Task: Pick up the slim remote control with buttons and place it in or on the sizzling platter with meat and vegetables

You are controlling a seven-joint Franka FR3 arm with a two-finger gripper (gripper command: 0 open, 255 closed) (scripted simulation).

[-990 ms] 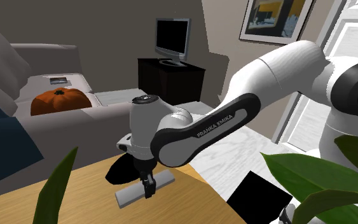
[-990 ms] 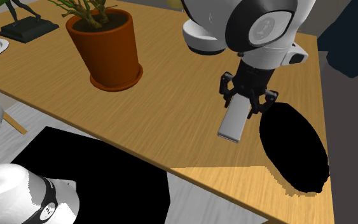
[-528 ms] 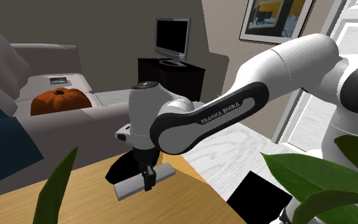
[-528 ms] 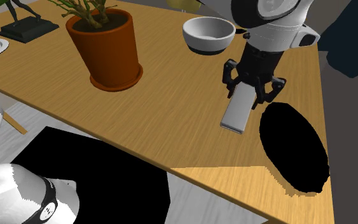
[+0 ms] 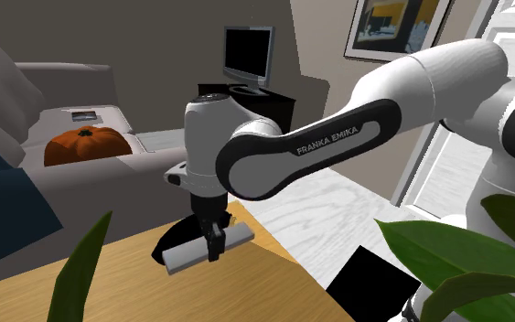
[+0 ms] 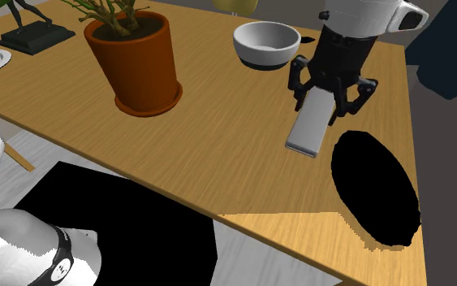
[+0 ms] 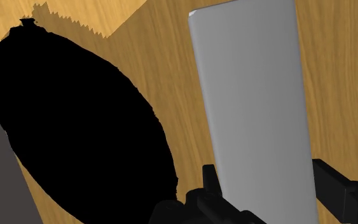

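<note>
While the jaws pinch its long edges, the grey remote (image 6: 309,126) hangs lengthwise beside the black platter (image 6: 377,187).

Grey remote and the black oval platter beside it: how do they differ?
The remote is a pale grey, slim rectangle; the platter is a flat black oval. The remote is much narrower than the platter. The remote hangs clasped in the gripper, while the platter lies on the wooden table. Both are drawn plain, without detail.

The platter (image 6: 375,188) was a flat black shape, contents impossible to tell; in the shoulder view the remote (image 5: 187,256) partly hid it.
</note>
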